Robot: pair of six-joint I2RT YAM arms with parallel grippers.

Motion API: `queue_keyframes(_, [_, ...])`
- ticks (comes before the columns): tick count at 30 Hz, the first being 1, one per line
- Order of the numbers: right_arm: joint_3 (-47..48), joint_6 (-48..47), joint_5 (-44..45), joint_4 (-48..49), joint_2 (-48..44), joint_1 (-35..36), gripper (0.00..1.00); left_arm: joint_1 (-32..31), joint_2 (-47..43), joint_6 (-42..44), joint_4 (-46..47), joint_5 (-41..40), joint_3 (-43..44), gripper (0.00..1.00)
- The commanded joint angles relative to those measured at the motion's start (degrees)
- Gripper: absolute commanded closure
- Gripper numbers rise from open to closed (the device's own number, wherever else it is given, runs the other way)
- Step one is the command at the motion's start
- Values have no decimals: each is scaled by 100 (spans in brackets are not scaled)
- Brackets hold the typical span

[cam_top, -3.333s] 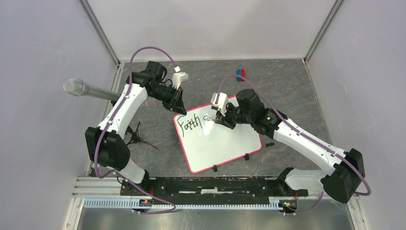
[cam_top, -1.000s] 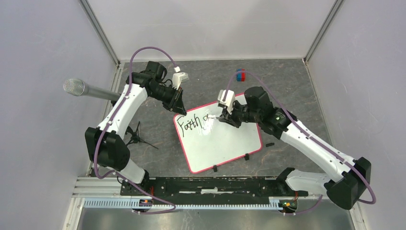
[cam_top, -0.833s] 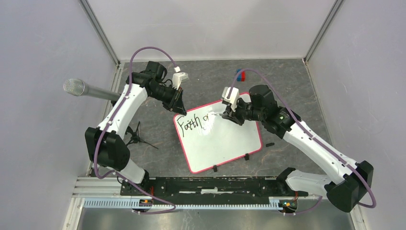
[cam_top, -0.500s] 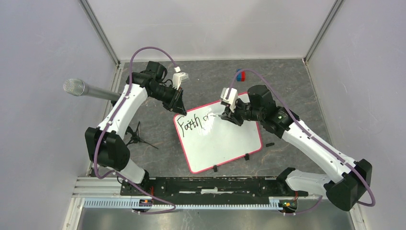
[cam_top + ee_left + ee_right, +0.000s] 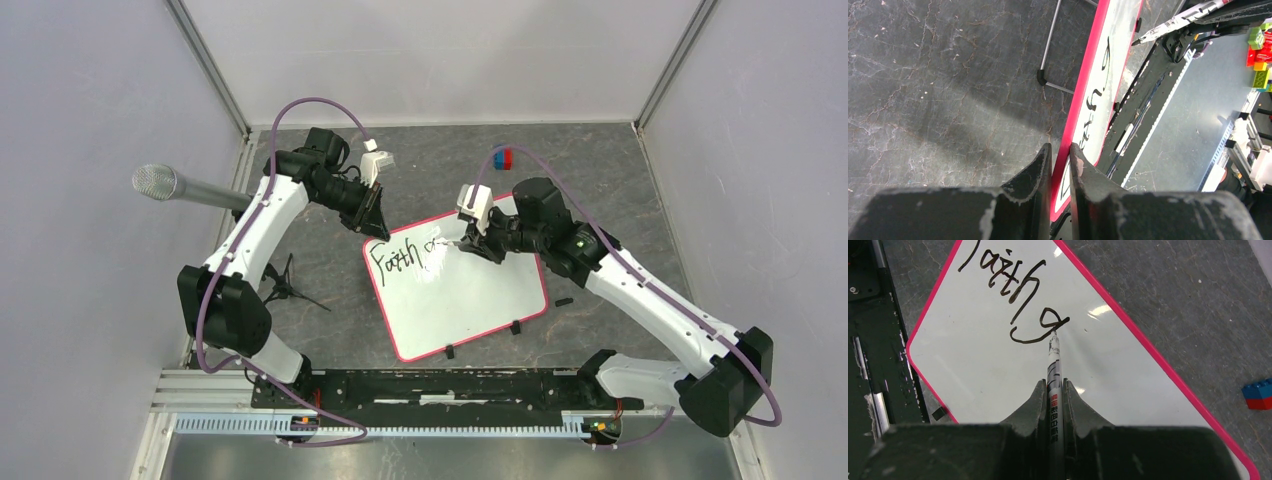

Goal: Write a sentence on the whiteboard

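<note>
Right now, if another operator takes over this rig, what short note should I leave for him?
Left gripper: shut on the rim of the whiteboard, at its far left corner.
Right gripper: shut on a marker, tip just off the board.
Done: the sentence so far reads "Faith" plus a "g".
Left: the remaining letters and words of the sentence.

Microphone [image 5: 157, 182], red-blue bricks [image 5: 503, 156], black tripod [image 5: 285, 290] on grey mat [image 5: 620, 180]
</note>
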Motion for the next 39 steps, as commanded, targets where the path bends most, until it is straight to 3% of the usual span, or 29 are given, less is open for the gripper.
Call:
queue_keyframes(1, [-57,-23,-14,119,3,33,100,-135,-108,186,-143,33,-69,98])
queue_keyframes(28, [-81,-110,648,234,191,0,100,-147,-105,152,-143,-11,-35,98])
queue_keyframes(39, [-464,-60,408,77,6,6,100,-148,-109,152,-144,-19,-44,98])
